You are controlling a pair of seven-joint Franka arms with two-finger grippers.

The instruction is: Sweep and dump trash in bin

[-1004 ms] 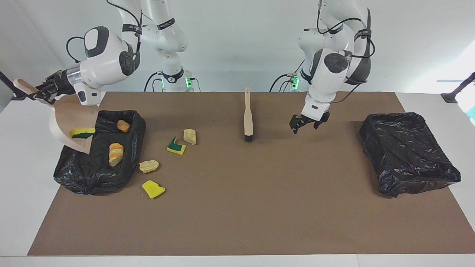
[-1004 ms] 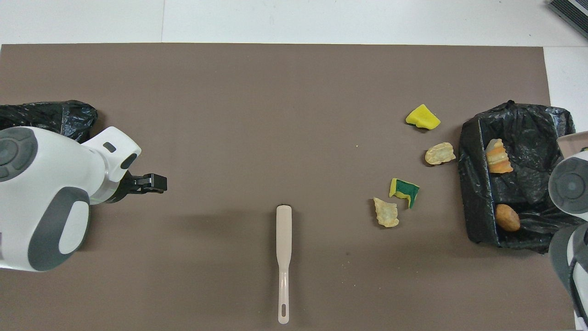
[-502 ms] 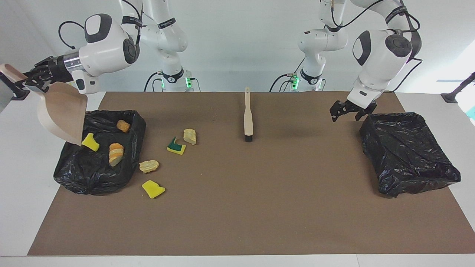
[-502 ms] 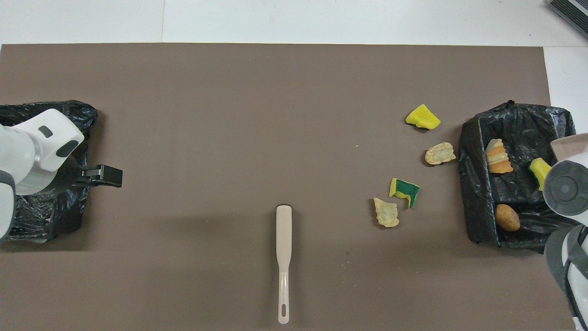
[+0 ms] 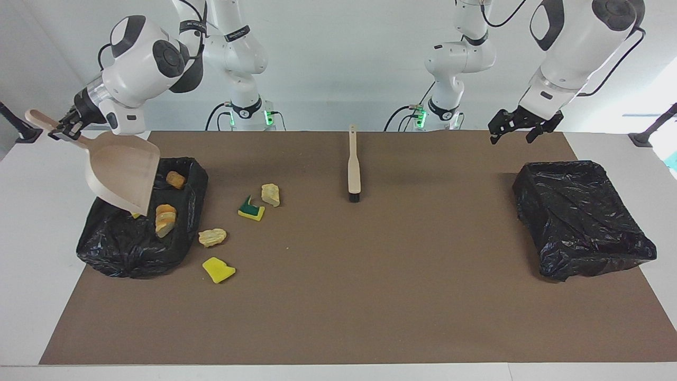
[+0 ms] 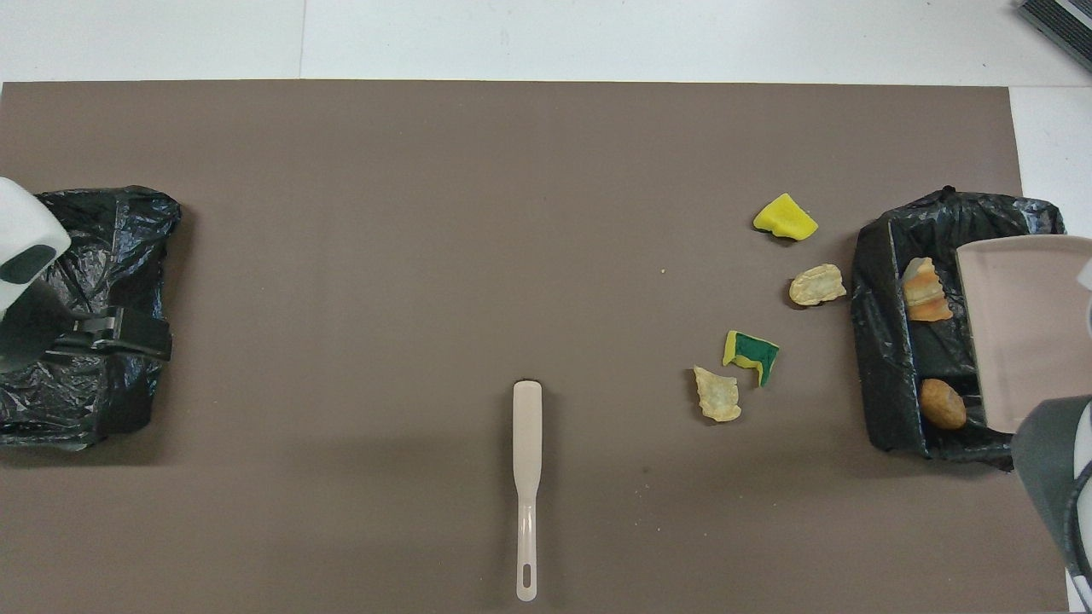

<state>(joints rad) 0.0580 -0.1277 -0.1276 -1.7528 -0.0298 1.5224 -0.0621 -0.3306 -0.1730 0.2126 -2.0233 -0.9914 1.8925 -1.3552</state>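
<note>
Left gripper (image 5: 510, 130) had lifted away, open, over the spare bin (image 5: 582, 217); right gripper (image 5: 67, 127), clamped on dustpan (image 5: 124, 172), tipped trash (image 5: 165, 219) into bin (image 5: 195, 177), four scraps (image 5: 218, 270) left beside it.

A robotics lab, set up for testing; two white Franka arms (image 5: 232, 58) stand bolted at the edge of a white table (image 5: 31, 222) with cables trailing from their bases; a plain brown mat (image 5: 338, 296) covers the worktop; bare white walls close the room; staged props lie about, a bin lined with black bag (image 5: 132, 248) and sponge scraps (image 5: 218, 270).
</note>
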